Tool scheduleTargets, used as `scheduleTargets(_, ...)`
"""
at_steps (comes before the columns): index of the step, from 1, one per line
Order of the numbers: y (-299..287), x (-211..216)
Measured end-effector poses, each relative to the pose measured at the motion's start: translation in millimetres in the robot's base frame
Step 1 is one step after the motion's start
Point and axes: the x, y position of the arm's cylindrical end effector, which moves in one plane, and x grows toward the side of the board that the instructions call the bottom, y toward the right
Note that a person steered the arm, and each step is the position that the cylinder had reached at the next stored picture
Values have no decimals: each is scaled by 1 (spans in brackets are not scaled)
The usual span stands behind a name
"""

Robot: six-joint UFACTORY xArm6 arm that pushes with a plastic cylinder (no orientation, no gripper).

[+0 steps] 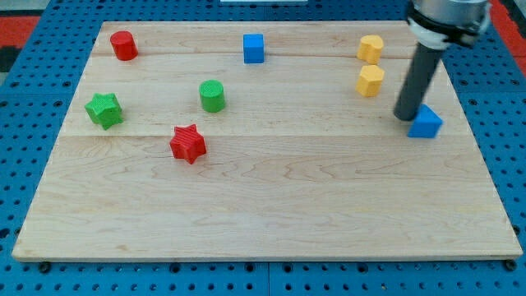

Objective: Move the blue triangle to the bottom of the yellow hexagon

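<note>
The blue triangle [426, 123] lies near the board's right edge, at mid height. My tip [406, 117] rests on the board just left of it, touching or nearly touching its upper left side. The yellow hexagon [371, 80] sits up and to the left of the tip, apart from it. A second yellow block [371, 48], shape unclear, sits just above the hexagon. The blue triangle is to the lower right of the hexagon.
On the wooden board [263, 214] there are also a blue cube [254, 48] at top centre, a red cylinder [124, 45] at top left, a green cylinder [212, 95], a green star [103, 109] and a red star [188, 143].
</note>
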Motion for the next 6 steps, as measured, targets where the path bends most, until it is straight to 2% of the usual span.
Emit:
scheduleTargets(2,41,-27)
scheduleTargets(3,91,13)
scheduleTargets(4,2,36)
scheduleTargets(5,-7,26)
scheduleTargets(6,27,-40)
